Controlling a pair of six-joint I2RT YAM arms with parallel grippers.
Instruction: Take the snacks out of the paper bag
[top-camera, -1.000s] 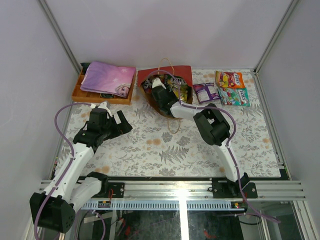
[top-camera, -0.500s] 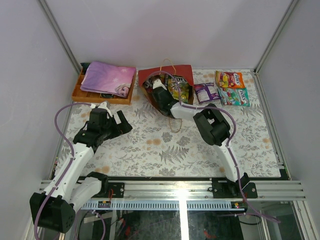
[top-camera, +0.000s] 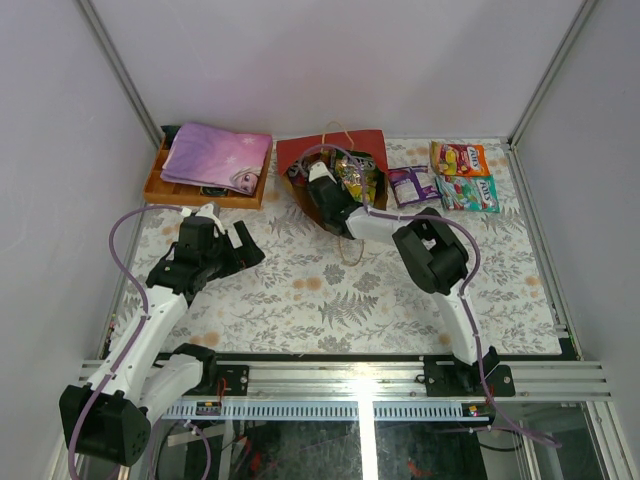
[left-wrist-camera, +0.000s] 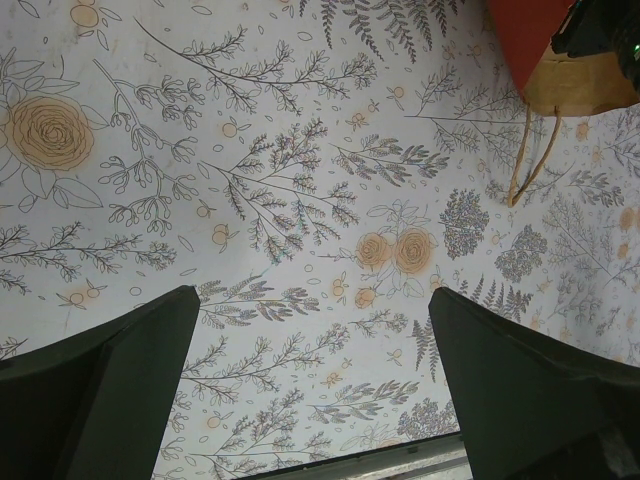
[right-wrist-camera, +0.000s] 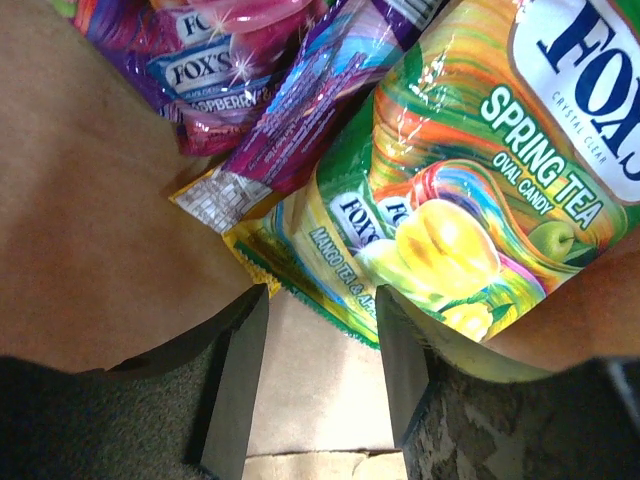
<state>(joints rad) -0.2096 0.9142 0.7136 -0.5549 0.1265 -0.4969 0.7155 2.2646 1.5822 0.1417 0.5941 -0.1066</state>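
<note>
- Floral table.
- Reaching inside paper bag at 12 o'clock: right gripper half open, empty.
- Left gripper wide, empty.
- Next, probably: closing on Spring Tea packet.

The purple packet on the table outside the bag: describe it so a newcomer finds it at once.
Find the red paper bag at the back middle of the flowered table. Three packets lie flat just to its right. The purple packet is the one nearest the bag; its neighbours are the orange packet and the green packet.
</note>
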